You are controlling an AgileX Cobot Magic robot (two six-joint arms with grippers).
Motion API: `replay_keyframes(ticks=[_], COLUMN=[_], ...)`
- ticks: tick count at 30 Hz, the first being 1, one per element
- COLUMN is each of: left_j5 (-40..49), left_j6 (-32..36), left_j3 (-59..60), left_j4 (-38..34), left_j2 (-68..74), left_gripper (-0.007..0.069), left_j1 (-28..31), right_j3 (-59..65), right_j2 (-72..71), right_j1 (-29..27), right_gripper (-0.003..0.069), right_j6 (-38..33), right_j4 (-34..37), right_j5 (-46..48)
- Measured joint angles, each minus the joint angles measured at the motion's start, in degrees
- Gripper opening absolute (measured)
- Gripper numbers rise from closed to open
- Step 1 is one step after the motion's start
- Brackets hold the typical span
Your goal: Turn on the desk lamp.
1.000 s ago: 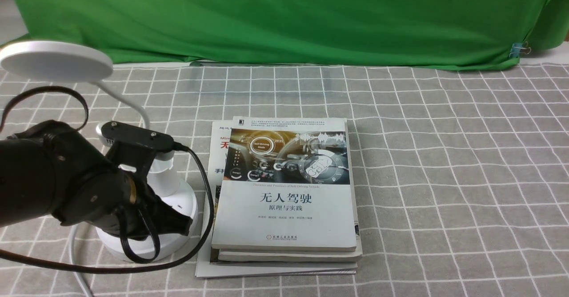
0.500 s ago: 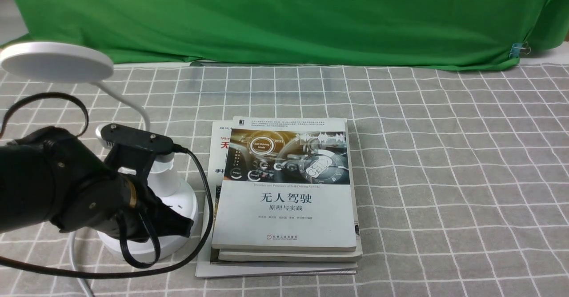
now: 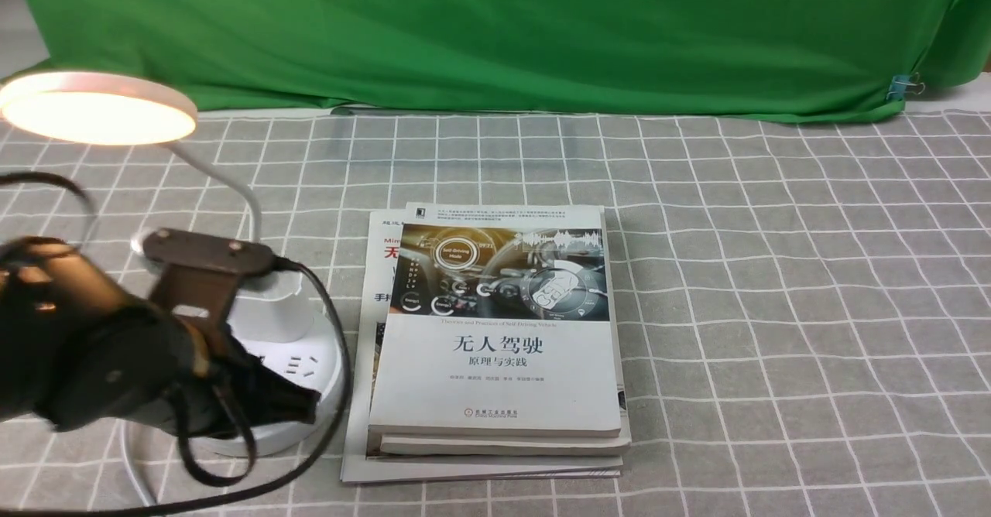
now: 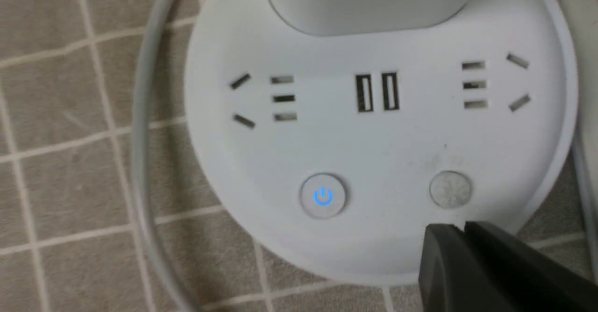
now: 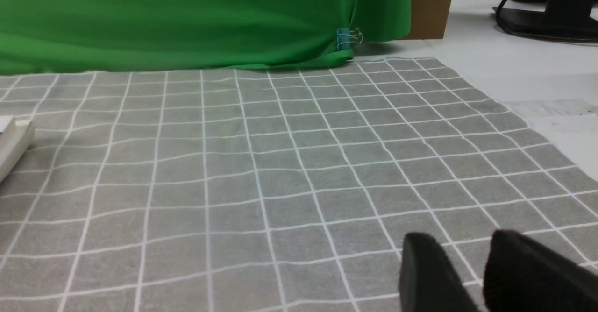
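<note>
backing the black left gripper [image 4: 460, 228], its empty jaws pressed together, straight up suits now: the lit white plastic desk lamp [image 3: 99, 111] stands left of the books [image 3: 499, 331]; avoid snagging its neck.

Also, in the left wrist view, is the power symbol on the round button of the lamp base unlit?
No, the power symbol on the lamp base glows blue.

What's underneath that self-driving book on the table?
Under the self-driving book lie another book and, below, printed papers or magazines. Their covered parts, and so their exact number, can't be seen.
</note>
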Motion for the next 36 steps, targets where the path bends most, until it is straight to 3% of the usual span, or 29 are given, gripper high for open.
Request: replay_keyframes(ticks=[7,12,13,19,25,36], left_j5=[0.2,-5.1,-7.8,-11.6,-12.2,-12.3], left_j6=[1.1,6.9,10.8,17.4,18.0,18.3], left_j3=[7.7,14.9,17.0,19.3,19.3,19.4], left_j4=[-6.7,-11.2,-11.9,-12.1,-12.1,-12.2], left_j2=[-21.0,-35.2,-41.5,-59.0,-66.9,-67.9], left_gripper=[0.0019,0.0019,0.0019,0.0019,0.0019,0.0019], left_j1=[0.0,0.0,0.0,0.0,0.0,0.0], right_j3=[0.0,0.0,0.0,0.0,0.0,0.0], right_j2=[0.0,0.0,0.0,0.0,0.0,0.0], right_j1=[0.0,0.0,0.0,0.0,0.0,0.0], right_gripper=[0.0245,0.0245,0.0245,0.0245,0.0245,0.0245], right_j6=[0.0,0.0,0.0,0.0,0.0,0.0], right_j4=[0.0,0.0,0.0,0.0,0.0,0.0], right_j5=[0.0,0.0,0.0,0.0,0.0,0.0])
